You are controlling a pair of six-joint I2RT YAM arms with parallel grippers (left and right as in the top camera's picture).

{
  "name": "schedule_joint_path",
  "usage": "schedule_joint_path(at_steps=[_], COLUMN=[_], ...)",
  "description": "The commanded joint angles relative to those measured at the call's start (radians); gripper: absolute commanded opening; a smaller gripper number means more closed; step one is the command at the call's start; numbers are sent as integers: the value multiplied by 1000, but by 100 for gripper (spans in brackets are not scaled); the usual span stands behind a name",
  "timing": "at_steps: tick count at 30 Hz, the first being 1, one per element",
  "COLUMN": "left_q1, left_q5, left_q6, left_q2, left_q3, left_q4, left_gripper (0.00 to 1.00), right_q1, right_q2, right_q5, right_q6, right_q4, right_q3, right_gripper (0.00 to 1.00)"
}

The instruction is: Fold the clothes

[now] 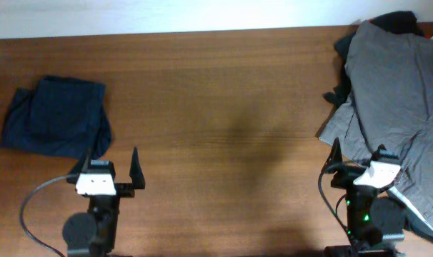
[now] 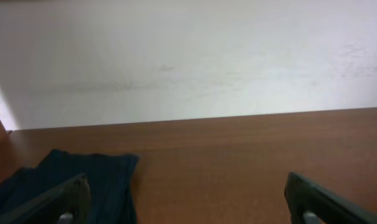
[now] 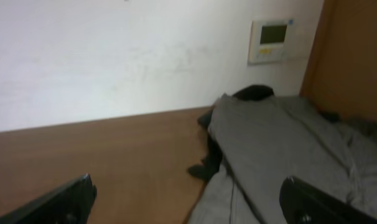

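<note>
Far-left part of the brown wooden desk (image 1: 224,107): one navy cloth garment (image 1: 56,118), gathered into a compact, roughly square bundle, lying flat near the left edge. Judged folded and set aside, if a little loose at its near-right corner. Just beside that corner, low at the near edge, the left gripper (image 1: 108,165), fingers spread wide, pinching nothing. Across the bare middle of the desk, nothing of the task. At the near edge toward the right, the right gripper (image 1: 358,158), likewise spread wide and empty, over the near-left fringe of the grey cloth; contact with it not clear. Along the right edge, from far corner down to near corner: a large mid-grey cotton garment (image 1: 391,93) with visible seams, crumpled and sprawling, a black piece (image 1: 399,21) poking out at the far corner, more dark cloth (image 1: 336,94) showing along its left side. Unfolded, all of it. Judged early on: one piece done, the grey one and the dark pieces around it left to spread, fold and stack.
</note>
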Motion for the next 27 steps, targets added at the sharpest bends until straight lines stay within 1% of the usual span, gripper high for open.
schedule_joint_path(at_steps=[1,3,8,9,12,13,15,20,24,26,27], left_q1=[-4,-4,-4,-4,-4,-4,-2,-1,-1,-1,-1], left_q5=[5,5,24,79,218,222,212,216,215,215,215], left_q6=[-6,-6,-3,16,41,40,40,40,40,40,40], left_q2=[167,288,522,605,773,818,911,995,1005,1005,1005], left_q3=[140,237,423,485,594,619,657,661,661,661,661], left_q4=[-41,-113,-267,-314,-384,-402,-422,-425,-421,-417,-417], left_gripper=[99,99,99,99,99,99,99,99,99,99,99], right_q1=[-6,-6,-6,-6,-6,-6,-6,-8,-8,-8,-8], right_q2=[184,310,566,661,847,923,1017,1209,1313,1356,1402], right_q5=[31,31,30,31,31,30,27,28,61,119,173], right_q6=[8,8,8,8,8,8,8,8,18,70,119], right_q4=[-66,-118,-209,-243,-259,-251,-243,-232,-203,-190,-179], right_q3=[158,252,416,469,539,557,570,570,570,570,570], right_gripper=[99,99,99,99,99,99,99,99,99,99,99])
